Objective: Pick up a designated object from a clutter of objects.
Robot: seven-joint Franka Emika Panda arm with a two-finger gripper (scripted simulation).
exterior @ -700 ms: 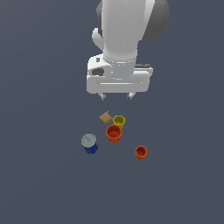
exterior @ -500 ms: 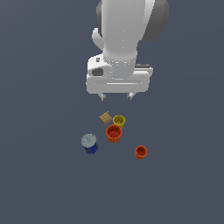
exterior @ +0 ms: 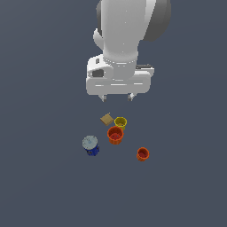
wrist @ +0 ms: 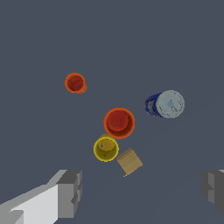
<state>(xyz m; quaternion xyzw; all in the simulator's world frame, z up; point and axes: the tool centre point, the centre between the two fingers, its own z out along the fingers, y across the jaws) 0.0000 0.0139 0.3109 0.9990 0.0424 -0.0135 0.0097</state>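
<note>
While the white arm (exterior: 126,40) is poised high above a dark grey floor (exterior: 40,177), the gripper (exterior: 118,96) is seen with its two fingers spread wide apart and nothing held between them; in the wrist view the grey fingertips (wrist: 70,192) are parted well beyond the width of any item below. Taking the large orange cup (exterior: 115,135) as the landmark and reading across the exterior view from left to right, the blue can (exterior: 91,145) is found first, standing upright to the cup's left and slightly nearer the camera, apart from it, its pale silvery top turned upward. A flat tan square (exterior: 106,119) is seen next, lying just behind the large cup and a little to its left, close beside the yellow cup (exterior: 120,123). The yellow cup is set just behind the large orange cup, nearly touching it. A smaller orange cup (exterior: 142,154) is placed apart to the landmark's right and nearer the camera. All three cups are shown upright with their mouths open. The can is not touched by the gripper, which hangs above the tan square and yellow cup.
</note>
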